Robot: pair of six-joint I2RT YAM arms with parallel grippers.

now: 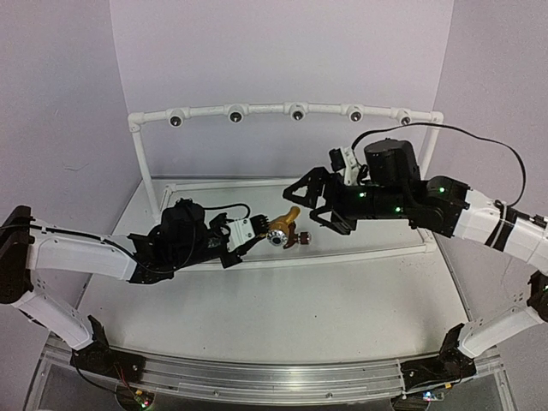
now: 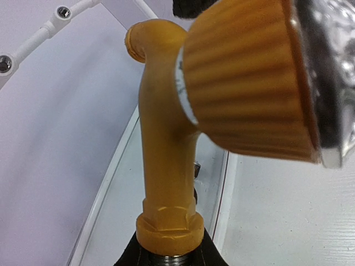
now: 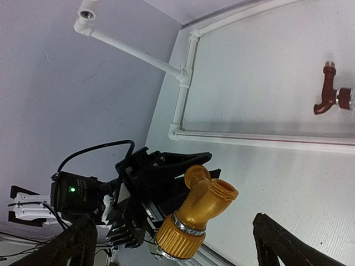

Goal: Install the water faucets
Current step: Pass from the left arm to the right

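Observation:
My left gripper (image 1: 257, 235) is shut on the threaded end of the yellow-orange faucet (image 1: 280, 228) and holds it above the table, near the pipe frame's front edge. In the left wrist view the faucet (image 2: 166, 160) rises from the jaws with its ribbed knob and silvery cap at upper right. My right gripper (image 1: 313, 205) is open and empty, just right of and behind that faucet; the right wrist view shows the faucet (image 3: 206, 200) between its spread fingers (image 3: 280, 244) but untouched. The dark reddish-brown faucet (image 3: 329, 92) lies flat inside the pipe frame, also visible in the top view (image 1: 300, 242).
A white pipe rail (image 1: 295, 111) with several round dark-holed sockets stands at the back on two posts. A flat white pipe frame lies on the far half of the table. A socket end (image 3: 86, 10) shows in the right wrist view.

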